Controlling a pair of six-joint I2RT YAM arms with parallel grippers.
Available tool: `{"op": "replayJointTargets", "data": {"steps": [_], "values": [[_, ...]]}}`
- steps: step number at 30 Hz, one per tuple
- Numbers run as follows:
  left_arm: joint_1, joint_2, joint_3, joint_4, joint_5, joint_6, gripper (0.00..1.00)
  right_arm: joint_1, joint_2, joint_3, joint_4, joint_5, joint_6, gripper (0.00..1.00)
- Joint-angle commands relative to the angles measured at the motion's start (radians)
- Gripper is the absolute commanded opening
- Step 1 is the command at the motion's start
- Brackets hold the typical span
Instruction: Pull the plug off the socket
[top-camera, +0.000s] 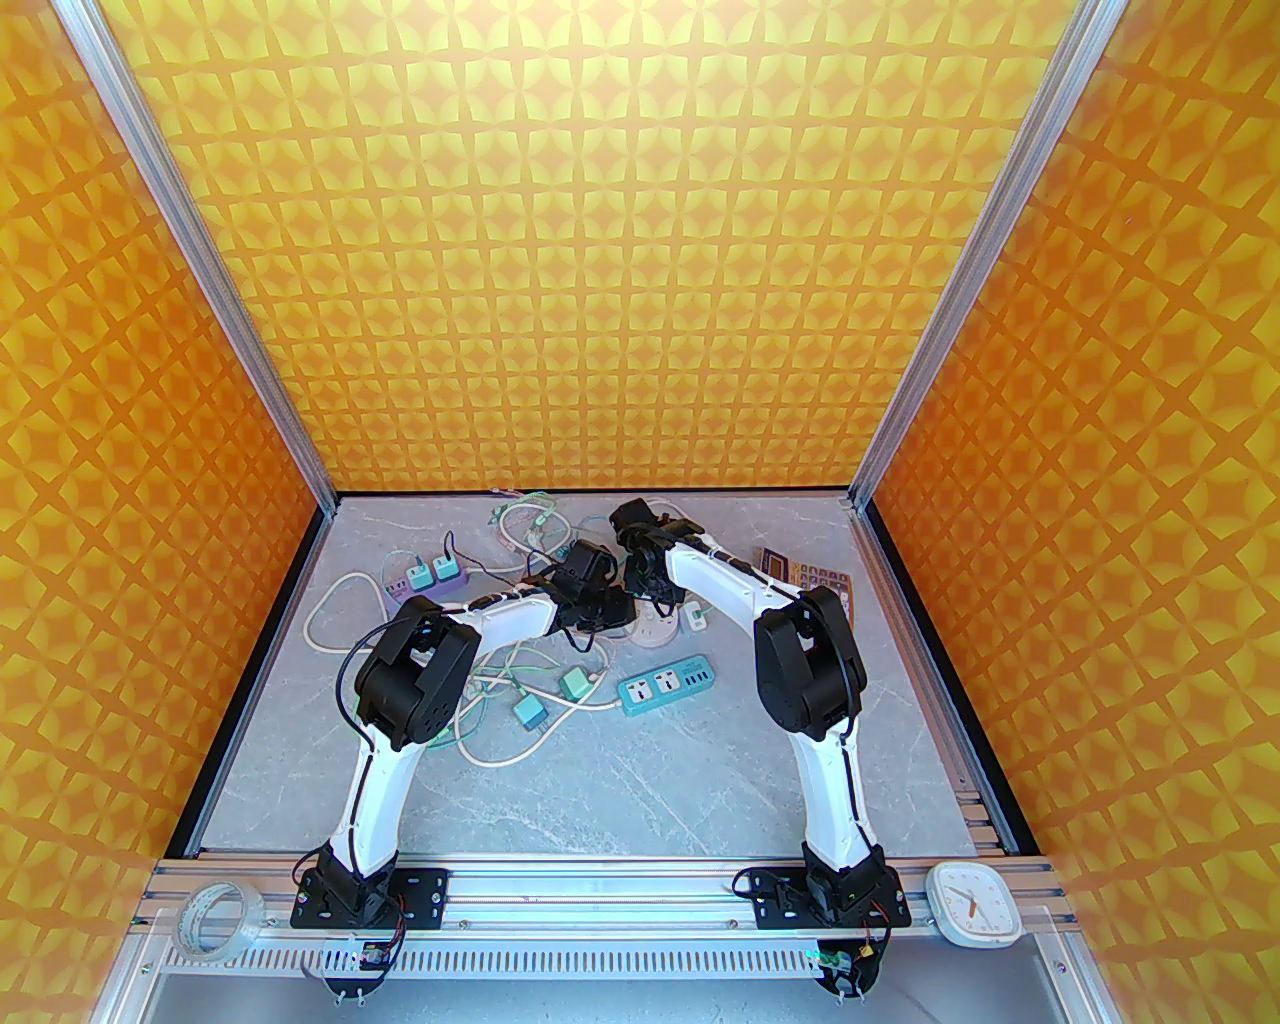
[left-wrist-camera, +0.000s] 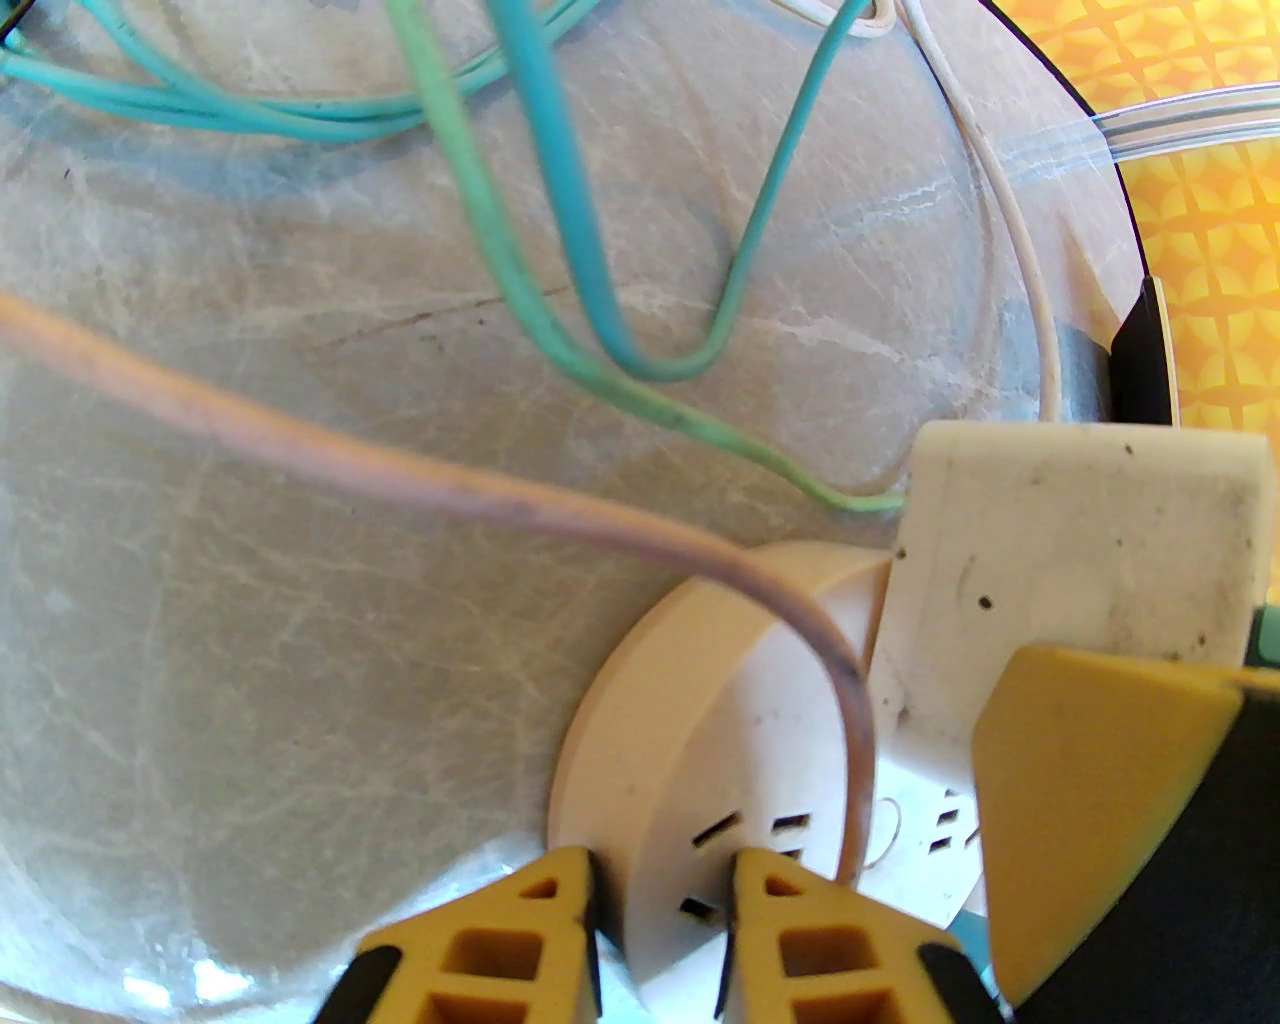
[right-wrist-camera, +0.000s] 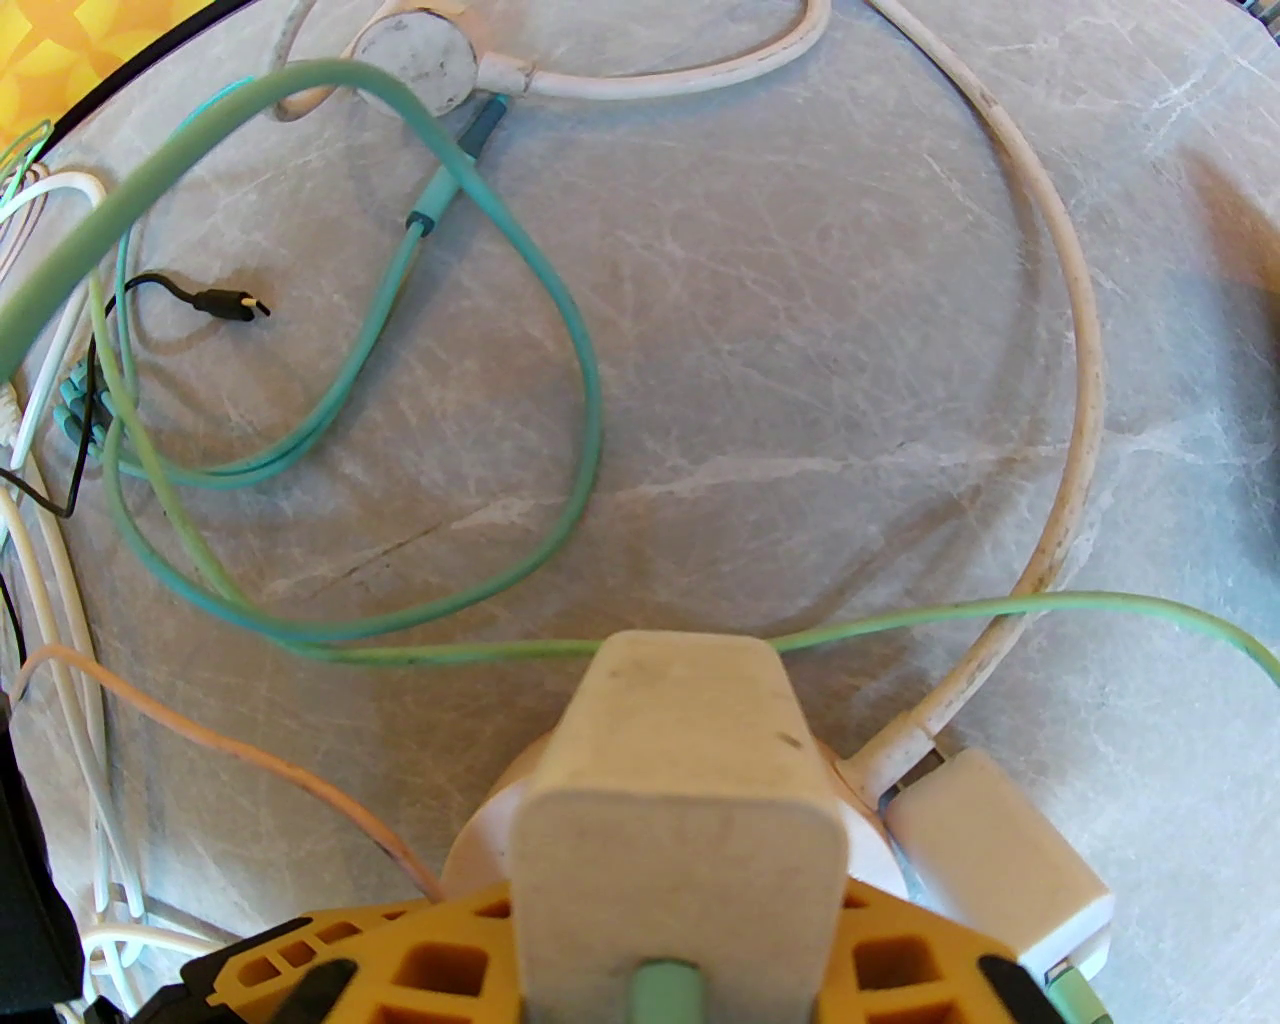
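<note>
Plug gripped, socket pinned

Plug (right-wrist-camera: 680, 800) and round white socket (left-wrist-camera: 650, 700) sit near the back of the worktop (top-camera: 700, 780), with both arms folded in over them. The white block is still seated upright in the socket's face. The right jaws are clamped on its two flanks, and its green cable (right-wrist-camera: 1000, 610) trails off behind. The left jaws are closed across the socket's rim, one finger outside the wall and one on top. This is probably to hold the light base down so that it does not lift with the plug when the right arm pulls up.

The area is crowded. A pink cable (left-wrist-camera: 400, 470) droops across the socket face and ends close to the left arm's inner finger (it could snag). A second white adapter (right-wrist-camera: 1000, 880) lies just beside the plug, next to the socket's own thick cord (right-wrist-camera: 1080, 350). Teal loops (right-wrist-camera: 560, 330) lie further back. A teal power strip (top-camera: 665, 687) and a calculator (top-camera: 810, 575) lie well apart from the plug and socket.
</note>
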Motion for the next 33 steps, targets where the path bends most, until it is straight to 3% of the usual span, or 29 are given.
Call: {"op": "replayJointTargets", "data": {"steps": [1, 15, 19, 27, 33], "values": [[-0.078, 0.188, -0.074, -0.170, -0.002, 0.020, 0.15, 0.108, -0.025, 0.089, 0.011, -0.328, 0.003, 0.09], [-0.088, 0.196, -0.076, -0.181, -0.002, 0.040, 0.14, -0.029, 0.199, 0.412, -0.165, -0.473, -0.080, 0.09], [-0.088, 0.193, -0.074, -0.181, -0.002, 0.038, 0.14, -0.022, 0.173, 0.380, -0.174, -0.437, -0.082, 0.09], [-0.087, 0.209, -0.057, -0.182, -0.003, 0.031, 0.14, 0.076, -0.075, 0.030, 0.034, -0.346, 0.010, 0.10], [-0.088, 0.205, -0.057, -0.186, -0.003, 0.039, 0.14, 0.083, -0.054, 0.060, 0.014, -0.351, -0.003, 0.10]]}}
